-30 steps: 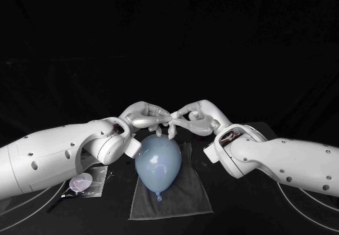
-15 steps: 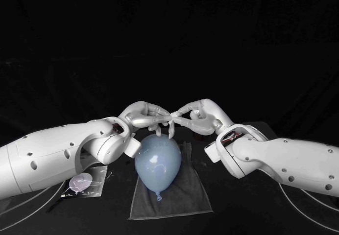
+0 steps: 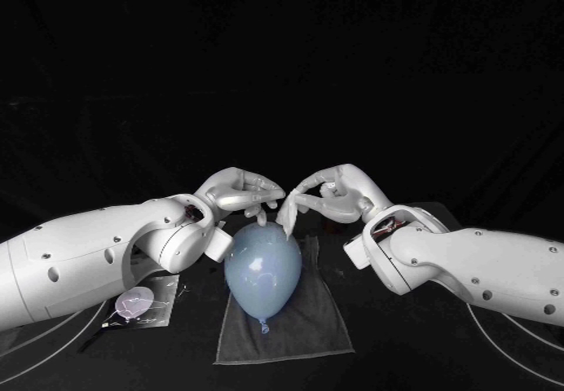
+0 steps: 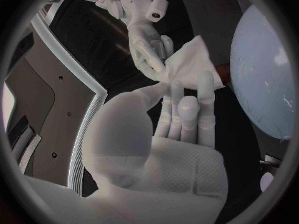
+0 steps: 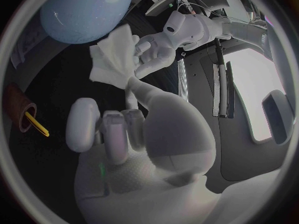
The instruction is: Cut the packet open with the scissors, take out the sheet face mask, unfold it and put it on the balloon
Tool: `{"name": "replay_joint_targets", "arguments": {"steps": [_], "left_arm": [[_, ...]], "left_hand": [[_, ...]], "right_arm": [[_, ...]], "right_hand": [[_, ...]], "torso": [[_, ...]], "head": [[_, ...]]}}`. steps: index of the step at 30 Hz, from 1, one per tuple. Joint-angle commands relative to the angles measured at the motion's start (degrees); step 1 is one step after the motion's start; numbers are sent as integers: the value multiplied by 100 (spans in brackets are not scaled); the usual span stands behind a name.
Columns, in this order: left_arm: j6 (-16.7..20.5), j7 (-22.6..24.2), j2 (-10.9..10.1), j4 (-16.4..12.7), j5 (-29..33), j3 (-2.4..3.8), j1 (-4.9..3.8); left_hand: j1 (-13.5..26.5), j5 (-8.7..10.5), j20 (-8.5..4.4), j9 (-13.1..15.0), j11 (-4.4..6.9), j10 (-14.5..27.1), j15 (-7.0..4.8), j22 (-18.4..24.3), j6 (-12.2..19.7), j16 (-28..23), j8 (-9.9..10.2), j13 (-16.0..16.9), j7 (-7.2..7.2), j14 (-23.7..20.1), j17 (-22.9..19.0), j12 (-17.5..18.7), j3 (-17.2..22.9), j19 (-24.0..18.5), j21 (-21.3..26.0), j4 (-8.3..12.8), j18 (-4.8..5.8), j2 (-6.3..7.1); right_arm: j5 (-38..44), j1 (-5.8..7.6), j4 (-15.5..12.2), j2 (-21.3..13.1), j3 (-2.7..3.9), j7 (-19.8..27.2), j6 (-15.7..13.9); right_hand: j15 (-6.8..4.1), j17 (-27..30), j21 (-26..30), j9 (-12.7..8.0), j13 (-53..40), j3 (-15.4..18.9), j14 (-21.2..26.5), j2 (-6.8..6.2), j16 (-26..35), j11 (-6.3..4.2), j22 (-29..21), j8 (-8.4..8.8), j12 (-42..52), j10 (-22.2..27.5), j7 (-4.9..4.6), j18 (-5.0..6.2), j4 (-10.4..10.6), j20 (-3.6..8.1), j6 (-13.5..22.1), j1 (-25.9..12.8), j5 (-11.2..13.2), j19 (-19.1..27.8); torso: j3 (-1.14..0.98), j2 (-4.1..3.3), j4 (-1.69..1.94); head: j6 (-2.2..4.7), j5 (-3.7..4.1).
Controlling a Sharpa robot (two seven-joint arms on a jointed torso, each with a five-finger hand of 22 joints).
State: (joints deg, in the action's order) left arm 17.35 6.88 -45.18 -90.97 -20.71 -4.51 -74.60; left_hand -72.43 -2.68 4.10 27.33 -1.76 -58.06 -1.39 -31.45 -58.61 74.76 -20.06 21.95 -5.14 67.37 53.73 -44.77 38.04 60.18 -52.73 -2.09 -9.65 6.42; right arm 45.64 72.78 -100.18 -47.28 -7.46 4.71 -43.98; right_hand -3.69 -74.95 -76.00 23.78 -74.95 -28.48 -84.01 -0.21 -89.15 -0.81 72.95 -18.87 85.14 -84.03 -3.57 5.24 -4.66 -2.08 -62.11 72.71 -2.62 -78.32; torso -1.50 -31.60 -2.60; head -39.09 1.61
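A pale blue balloon (image 3: pixel 263 269) lies on a grey towel (image 3: pixel 311 330), its knot toward me. Just above its far end my left hand (image 3: pixel 239 194) and right hand (image 3: pixel 327 194) meet, fingertips pointing toward each other. My right hand alone pinches a folded white sheet mask (image 3: pixel 282 217), still bunched up. In the left wrist view the mask (image 4: pixel 190 64) sits at my left fingertips (image 4: pixel 187 102), with the right hand (image 4: pixel 148 42) gripping it beside the balloon (image 4: pixel 264 74). In the right wrist view the mask (image 5: pixel 115 50) hangs between my right hand (image 5: pixel 124 129) and the left hand (image 5: pixel 161 52), under the balloon (image 5: pixel 87 10).
The cut packet (image 3: pixel 141 303), with a purple picture on it, lies on the table to the left of the towel under my left arm. A brown cylinder (image 5: pixel 17 109) with a yellow stick-like thing (image 5: pixel 37 124) stands beside the right hand.
Both hands have drawn slightly apart. The balloon and the packet have stayed put.
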Motion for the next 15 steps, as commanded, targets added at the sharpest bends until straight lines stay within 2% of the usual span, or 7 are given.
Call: {"name": "replay_joint_targets", "arguments": {"steps": [1, 9, 15], "left_arm": [[-45, 68, 0, -2, 48, 4, -1], [-14, 63, -3, 6, 52, 3, -1], [-10, 4, -2, 4, 14, 3, -1]], "left_hand": [[47, -9, 17, 769, 21, -25, -1, -1, -27, 4, -21, 5, 27, -1, 1, -15, 2, -43, -19, -23, -82, 0], [11, -10, 14, 779, 36, -8, -10, 1, -21, 3, -24, 22, 31, -7, 0, -23, 24, -43, -16, 16, -85, -52], [-9, -10, 10, 788, 35, 10, -14, -1, -15, 0, -26, 36, 24, -17, -13, -29, 28, -41, -21, 62, -86, -36]], "right_arm": [[63, 1, -4, -17, 6, -78, 67], [81, 1, -24, -49, 6, -97, 115], [85, 1, -51, -71, 6, -86, 160]], "right_hand": [[-51, -1440, -32, 336, -1087, -63, -574, 36, -28, -20, 12, -270, 35, -416, 30, -74, -23, -9, -16, -34, -18, -27], [-49, -1440, -35, 371, -1090, -123, -574, 26, -27, -19, 19, -297, 34, -417, 29, -75, -61, -9, 0, -70, -18, -28], [-49, -1440, -36, 384, -1097, -145, -574, 19, -27, -19, 22, -308, 40, -420, 29, -76, -78, -10, 6, -84, -17, -28]], "torso": [[1, -2, -2], [-1, 0, -2], [-3, -2, -3]], "head": [[0, -3], [0, -9], [2, -7]]}}
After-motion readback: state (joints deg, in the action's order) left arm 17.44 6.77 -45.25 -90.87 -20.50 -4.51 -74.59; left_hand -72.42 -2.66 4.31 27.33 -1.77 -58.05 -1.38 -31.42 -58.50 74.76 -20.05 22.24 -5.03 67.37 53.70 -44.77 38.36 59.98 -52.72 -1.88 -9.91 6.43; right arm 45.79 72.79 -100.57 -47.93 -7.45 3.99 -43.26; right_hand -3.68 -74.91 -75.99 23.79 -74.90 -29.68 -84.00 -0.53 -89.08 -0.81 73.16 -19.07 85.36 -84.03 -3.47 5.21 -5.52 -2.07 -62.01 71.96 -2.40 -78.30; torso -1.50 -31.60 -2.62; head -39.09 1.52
